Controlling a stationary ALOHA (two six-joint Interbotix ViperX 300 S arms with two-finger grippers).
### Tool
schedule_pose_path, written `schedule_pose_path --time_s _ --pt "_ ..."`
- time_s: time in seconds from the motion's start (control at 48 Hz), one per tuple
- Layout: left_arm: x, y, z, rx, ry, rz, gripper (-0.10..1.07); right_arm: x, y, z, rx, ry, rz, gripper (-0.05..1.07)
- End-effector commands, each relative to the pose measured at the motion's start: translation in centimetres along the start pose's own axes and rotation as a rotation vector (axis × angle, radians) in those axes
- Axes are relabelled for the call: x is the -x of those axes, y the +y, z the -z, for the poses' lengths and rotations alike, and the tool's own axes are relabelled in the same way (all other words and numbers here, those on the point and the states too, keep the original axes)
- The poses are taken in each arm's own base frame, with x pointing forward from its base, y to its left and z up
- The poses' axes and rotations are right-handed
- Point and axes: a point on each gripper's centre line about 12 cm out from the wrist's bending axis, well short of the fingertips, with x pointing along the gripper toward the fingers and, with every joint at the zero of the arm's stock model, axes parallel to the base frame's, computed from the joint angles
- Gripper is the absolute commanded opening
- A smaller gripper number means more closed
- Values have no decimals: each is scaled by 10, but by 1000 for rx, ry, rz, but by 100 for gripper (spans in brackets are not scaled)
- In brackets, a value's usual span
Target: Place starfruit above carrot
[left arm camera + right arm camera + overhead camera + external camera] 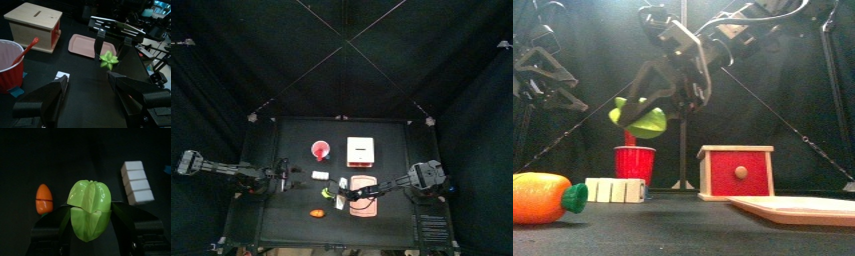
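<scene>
The starfruit (pixel 89 214), a pale yellow-green ribbed toy, hangs in the air between the jaws of my right gripper (pixel 647 112), which is shut on it. In the front view the starfruit (pixel 639 119) floats above the red cup. The carrot (pixel 43 198), a small orange piece with a green end, lies on the table below and to one side of the fruit. In the front view the carrot (pixel 545 197) is at the near left. My left gripper (pixel 87 82) is raised at the table's left, open and holding nothing, and faces the starfruit (pixel 108 60).
A red cup (pixel 635 162) with a straw stands at the back, beside a wooden box (pixel 736 172) with a red front. A white segmented block (pixel 616 190) sits near the carrot. A pink board (pixel 800 208) lies at the right.
</scene>
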Motion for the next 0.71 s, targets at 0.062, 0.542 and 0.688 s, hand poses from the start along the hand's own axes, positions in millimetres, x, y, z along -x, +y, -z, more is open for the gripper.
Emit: schedule_pose_path --time_s 0.062,0.542,0.688 --pt "-1 0 -3 1 -14 -2 97 -10 3 -31 2 -72 -26 64" --pt "0 1 -2 3 -12 -6 97 -39 3 -7 45 -15 -29 64" --pt "0 2 -2 4 -13 -11 97 -48 3 -5 86 -16 -23 64"
